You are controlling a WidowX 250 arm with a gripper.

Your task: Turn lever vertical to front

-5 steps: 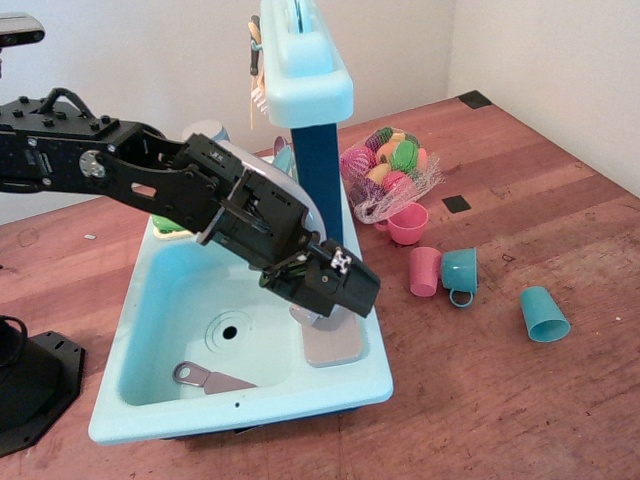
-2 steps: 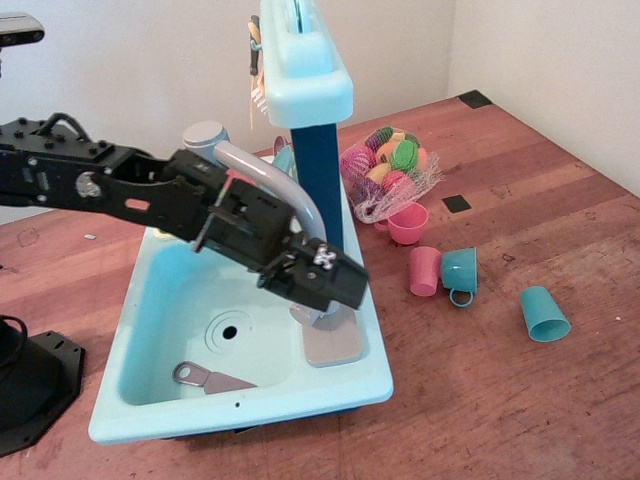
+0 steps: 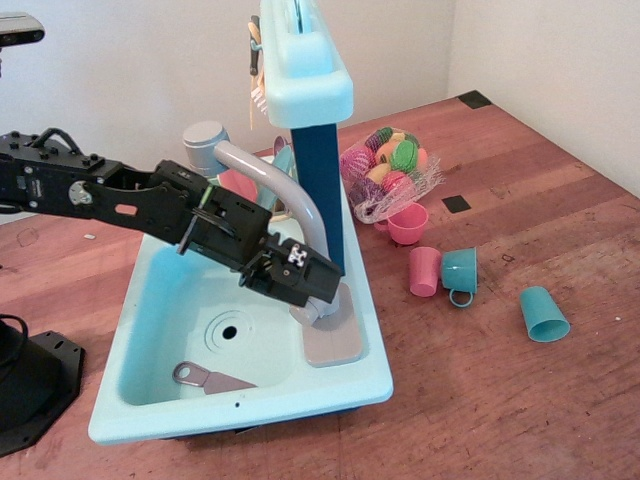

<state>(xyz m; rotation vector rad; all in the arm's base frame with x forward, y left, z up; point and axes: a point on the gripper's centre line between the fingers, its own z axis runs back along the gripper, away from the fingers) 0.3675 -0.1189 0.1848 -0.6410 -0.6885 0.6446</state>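
The gripper [image 3: 318, 296] sits at the faucet [image 3: 272, 180] base, over the lever [image 3: 312, 311]. Its opening can't be made out. The sink [image 3: 150, 385] lies below it.

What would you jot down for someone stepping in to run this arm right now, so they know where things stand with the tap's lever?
Gripper: at the toy faucet's base, beside the sink basin; its body hides the fingertips, so open or shut cannot be told.
Lever: hidden behind the gripper; its position cannot be read.
Spout: arches up and back toward the left. Spatula lies in the basin, untouched.
Done: arm has reached the faucet.
Left: confirm grip on the lever, turn it to the front.
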